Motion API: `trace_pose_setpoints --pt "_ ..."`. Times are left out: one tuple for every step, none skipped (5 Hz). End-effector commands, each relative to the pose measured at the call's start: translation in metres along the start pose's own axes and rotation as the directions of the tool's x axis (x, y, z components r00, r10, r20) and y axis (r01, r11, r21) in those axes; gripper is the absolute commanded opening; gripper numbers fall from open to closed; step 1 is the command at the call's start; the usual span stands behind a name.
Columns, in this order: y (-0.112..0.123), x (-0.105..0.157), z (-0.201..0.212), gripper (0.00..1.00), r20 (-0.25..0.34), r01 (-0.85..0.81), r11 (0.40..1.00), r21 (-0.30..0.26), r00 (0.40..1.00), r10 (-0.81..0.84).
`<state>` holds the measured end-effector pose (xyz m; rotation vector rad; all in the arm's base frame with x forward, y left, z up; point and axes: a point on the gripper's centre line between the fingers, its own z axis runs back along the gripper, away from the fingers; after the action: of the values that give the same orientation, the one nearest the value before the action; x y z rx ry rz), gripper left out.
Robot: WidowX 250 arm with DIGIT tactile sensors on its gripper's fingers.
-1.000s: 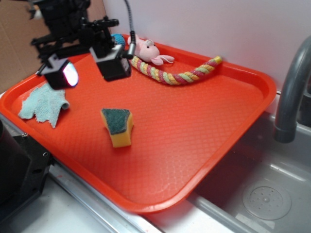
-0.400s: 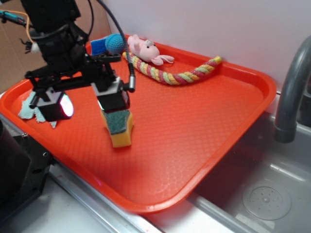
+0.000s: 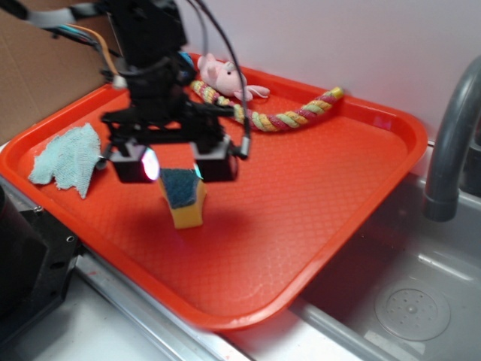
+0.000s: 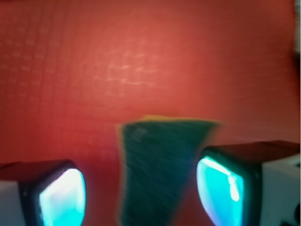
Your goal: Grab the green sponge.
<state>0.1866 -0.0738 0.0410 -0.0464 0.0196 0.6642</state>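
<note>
- Exterior view: the grab is judged to be about half done, since the black gripper with two glowing finger pads (image 3: 174, 164) is lined up over the wedge-shaped yellow foam sponge with the dark green scouring face (image 3: 183, 197), but no squeeze on it is seen yet.
- Exterior view: the gripper is seen spread wide, one pad at roughly 9 o'clock of the sponge's top and the other at roughly 3 o'clock, so that the upper end of the sponge is placed between them; whether either pad touches the foam cannot be told.
- Exterior view: the sponge is found standing on the textured orange plastic tray (image 3: 316, 203), in its near-left part, with the pale teal knitted cloth (image 3: 66, 159) at about 9 o'clock, well apart, and the twisted multicoloured rope toy (image 3: 279, 116) and the pink plush toy (image 3: 223, 75) at about 1 o'clock, near the far rim.
- Exterior view: what is left, as judged, is a little more descent, a closing of the fingers on the sponge's sides, and a lift.
- Wrist view: the sponge (image 4: 162, 165) is shown green face up between the two lit pads, with red tray visible in the gap on each side; the right pad is set closer to it than the left.
- Wrist view: the picture is blurred, so fine contact cannot be judged, but the gripper (image 4: 141, 190) is clearly shown parted wider than the sponge.
</note>
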Motion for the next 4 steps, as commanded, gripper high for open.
trace_pose_setpoints --pt "-0.005 0.014 -0.028 0.00 -0.027 -0.019 0.999 0.046 0.999 0.021" --pt "0.008 0.010 -0.013 0.00 -0.019 -0.045 0.999 0.010 0.999 0.045" --pt "0.020 0.013 0.023 0.00 -0.010 0.108 0.992 -0.058 0.994 -0.109" --pt "0.040 0.011 0.074 0.00 0.094 0.308 0.942 -0.135 0.950 -0.298"
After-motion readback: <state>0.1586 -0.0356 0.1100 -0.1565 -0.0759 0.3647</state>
